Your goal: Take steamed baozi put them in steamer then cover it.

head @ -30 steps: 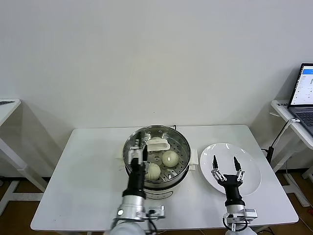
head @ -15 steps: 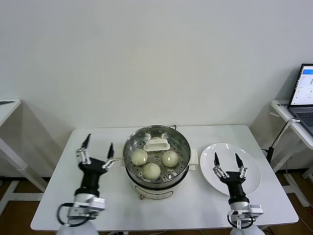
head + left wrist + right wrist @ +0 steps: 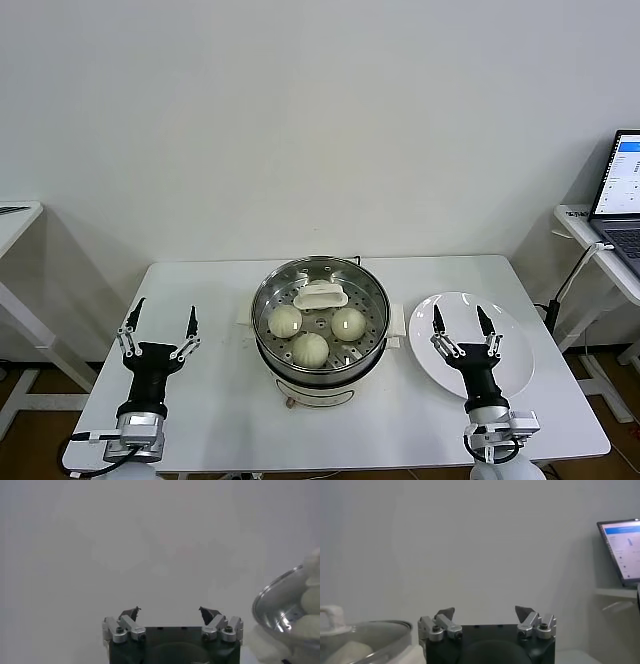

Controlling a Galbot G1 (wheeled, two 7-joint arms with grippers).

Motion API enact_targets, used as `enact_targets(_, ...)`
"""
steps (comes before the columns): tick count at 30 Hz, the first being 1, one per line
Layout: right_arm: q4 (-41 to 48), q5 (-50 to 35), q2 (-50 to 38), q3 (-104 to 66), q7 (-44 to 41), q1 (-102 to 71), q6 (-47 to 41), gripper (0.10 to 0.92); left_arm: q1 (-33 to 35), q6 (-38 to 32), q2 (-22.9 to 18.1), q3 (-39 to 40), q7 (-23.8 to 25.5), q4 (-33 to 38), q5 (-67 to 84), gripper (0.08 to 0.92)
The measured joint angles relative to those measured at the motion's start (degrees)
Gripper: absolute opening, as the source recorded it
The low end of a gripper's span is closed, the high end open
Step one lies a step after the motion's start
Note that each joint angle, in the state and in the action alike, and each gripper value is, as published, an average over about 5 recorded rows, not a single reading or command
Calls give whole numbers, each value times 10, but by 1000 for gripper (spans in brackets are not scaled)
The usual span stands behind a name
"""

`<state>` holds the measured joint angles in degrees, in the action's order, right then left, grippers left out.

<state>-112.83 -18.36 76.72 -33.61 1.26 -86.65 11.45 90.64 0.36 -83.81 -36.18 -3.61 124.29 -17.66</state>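
Left gripper has swung away from the steamer to the table's left side, fingers spread wide, holding nothing. Right gripper barely shifts — hovers over the white plate, also spread wide and empty. Steamer sits upright at table centre, covered with its clear glass lid; three steamed baozi rest on its perforated tray, pinched tops up, with the lid's white handle above. Laptop on the side desk at right — screen text unreadable. No brand visible on the steamer.
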Motion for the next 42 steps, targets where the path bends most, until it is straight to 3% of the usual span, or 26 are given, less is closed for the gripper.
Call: enact_targets(42, -38, 39, 13, -7, 10, -20, -34, 823, 12, -47, -2, -30, 25, -37, 70, 823)
